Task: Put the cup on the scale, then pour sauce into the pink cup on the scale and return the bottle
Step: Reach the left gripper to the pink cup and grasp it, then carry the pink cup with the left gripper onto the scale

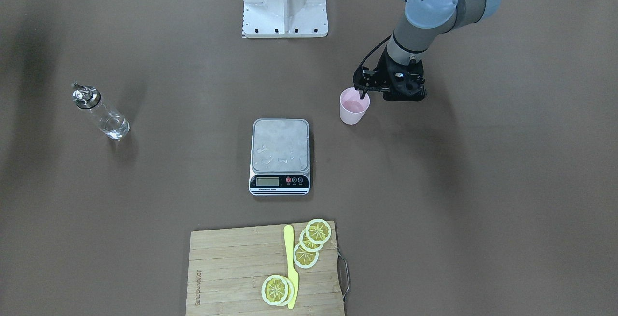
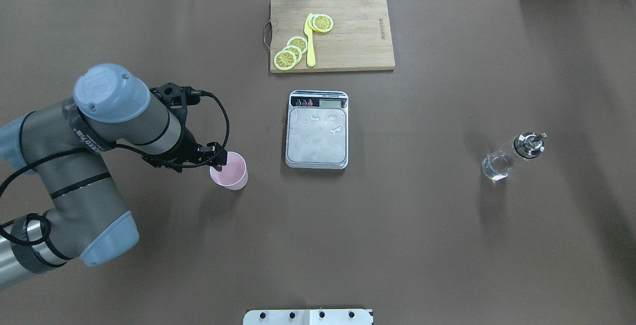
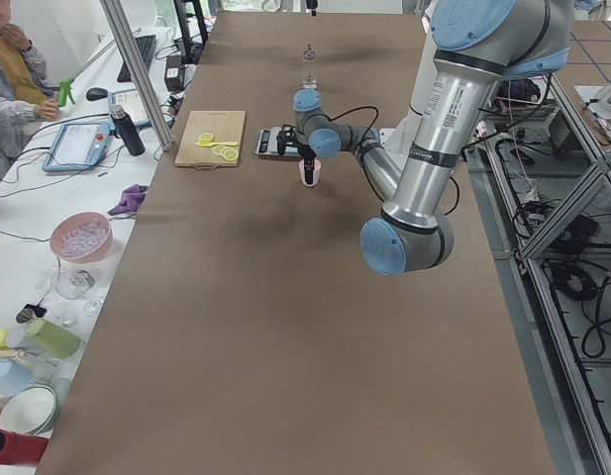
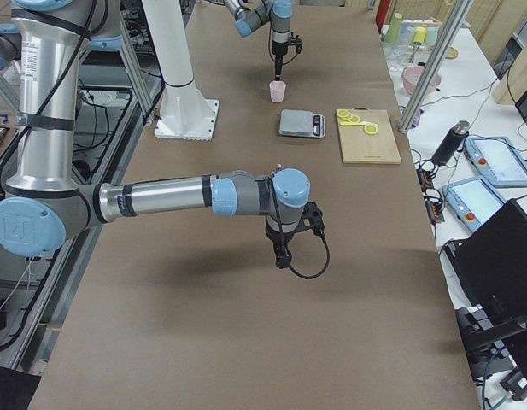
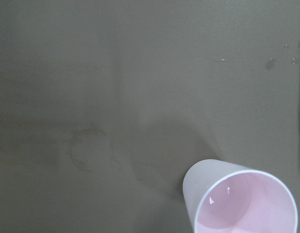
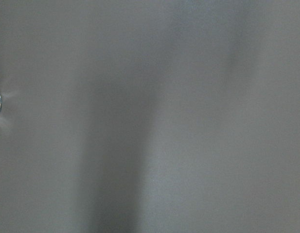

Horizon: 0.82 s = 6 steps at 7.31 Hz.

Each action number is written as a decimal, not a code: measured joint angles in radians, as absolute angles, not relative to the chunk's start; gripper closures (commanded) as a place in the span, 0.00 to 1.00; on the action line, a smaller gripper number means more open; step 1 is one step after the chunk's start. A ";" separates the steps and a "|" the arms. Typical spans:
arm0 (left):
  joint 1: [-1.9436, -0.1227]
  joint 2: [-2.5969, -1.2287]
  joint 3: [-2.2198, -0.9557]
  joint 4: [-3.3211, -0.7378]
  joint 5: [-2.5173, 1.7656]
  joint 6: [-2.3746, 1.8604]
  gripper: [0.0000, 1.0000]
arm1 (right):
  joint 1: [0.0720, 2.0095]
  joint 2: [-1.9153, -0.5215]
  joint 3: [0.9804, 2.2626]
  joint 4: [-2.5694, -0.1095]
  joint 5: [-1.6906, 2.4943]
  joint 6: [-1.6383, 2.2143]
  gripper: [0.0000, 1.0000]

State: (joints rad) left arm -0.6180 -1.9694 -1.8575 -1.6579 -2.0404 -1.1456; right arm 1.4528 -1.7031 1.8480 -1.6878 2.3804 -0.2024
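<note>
The pale pink cup [image 1: 354, 108] [image 2: 230, 172] stands upright on the brown table, to the robot's left of the scale [image 2: 317, 136] [image 1: 280, 144] and apart from it. My left gripper [image 1: 361, 94] [image 2: 217, 164] hangs at the cup's rim on the side away from the scale and looks open; the left wrist view shows the cup [image 5: 242, 204] from above, with no fingers in it. The scale's steel plate is bare. The glass bottle [image 1: 101, 113] [image 2: 507, 158] stands far to the robot's right with clear sauce [image 1: 114, 125] in it. My right gripper [image 4: 283, 260] hovers over bare table; I cannot tell its state.
A wooden cutting board [image 2: 357, 37] with lemon slices [image 2: 293, 51] and a yellow knife [image 2: 310, 41] lies beyond the scale. The robot's white base plate [image 1: 285, 16] is at the near edge. A person [image 3: 8, 69] sits by a cluttered side table.
</note>
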 measured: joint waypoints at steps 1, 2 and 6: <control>-0.617 -1.983 -1.836 -1.659 -2.041 -1.150 0.74 | 1.453 -1.704 1.847 -1.687 2.380 -0.202 0.00; -0.616 -1.988 -1.824 -1.659 -2.041 -1.157 1.00 | 1.453 -1.704 1.846 -1.687 2.380 -0.202 0.00; -0.614 -2.017 -1.824 -1.660 -2.051 -1.160 1.00 | 1.453 -1.705 1.845 -1.686 2.381 -0.199 0.00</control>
State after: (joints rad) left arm -0.6141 -2.0171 -1.8236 -1.6596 -2.0513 -1.1601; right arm 1.4527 -1.7053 1.8454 -1.6864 2.3807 -0.1991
